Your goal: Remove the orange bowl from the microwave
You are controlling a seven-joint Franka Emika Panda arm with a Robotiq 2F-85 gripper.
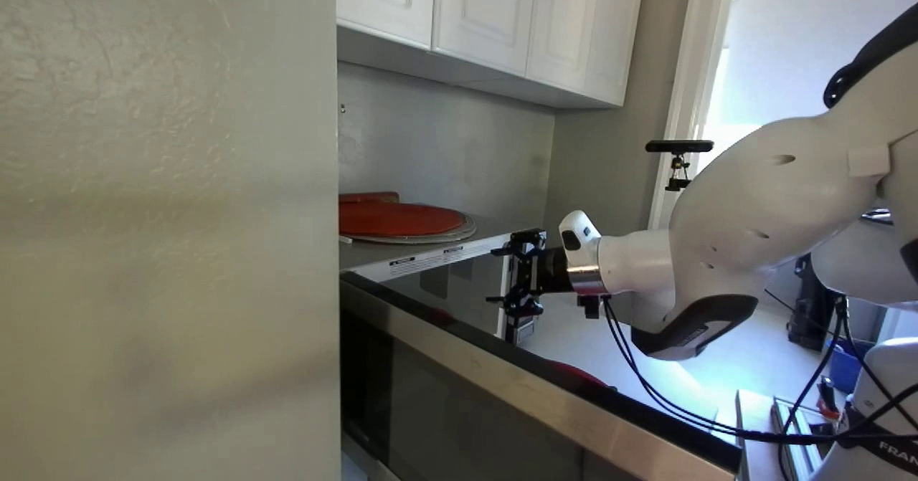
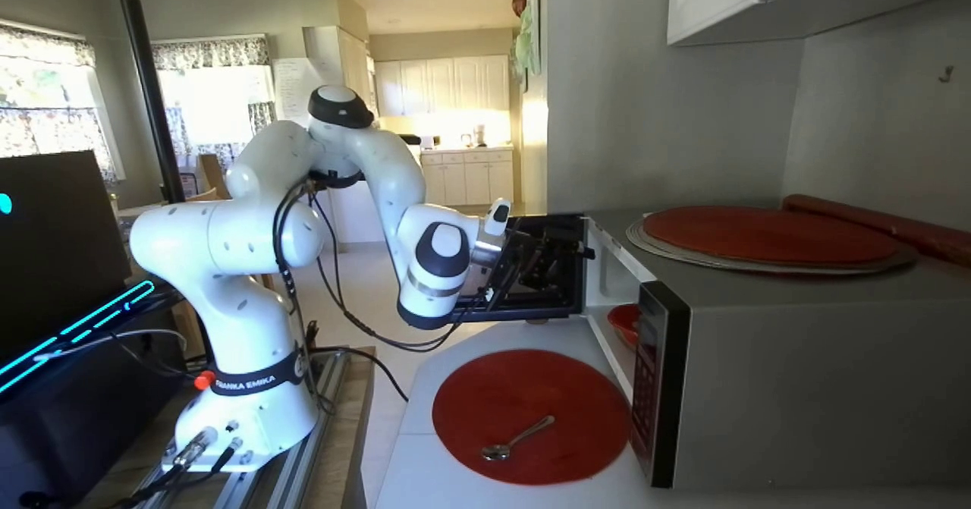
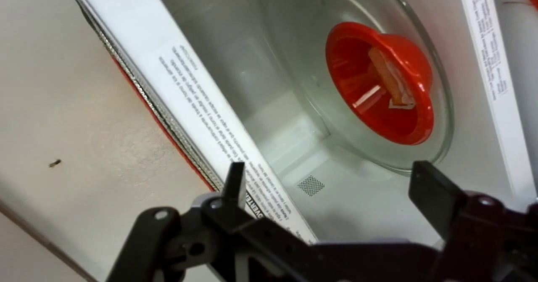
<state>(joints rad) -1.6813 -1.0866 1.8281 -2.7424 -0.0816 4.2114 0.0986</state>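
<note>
The orange bowl (image 3: 359,78) stands upright in the microwave (image 2: 766,388), and the claw (image 3: 328,166) has its fingers (image 3: 433,196) spread wide around nothing.
The bowl looks light and stiff, like hard plastic, so a squeeze likely won't hurt it, but its shiny sides could be slippery. The near part of the wide lip seems the best place to pinch, one finger inside and one outside. Keep it level, because a brownish-orange bit (image 3: 390,78) lies in it and might slide out; I can't tell what that is. The bowl is bright red-orange, round, wide at the top and narrow below. It sits on a round glass plate (image 3: 334,116).
</note>
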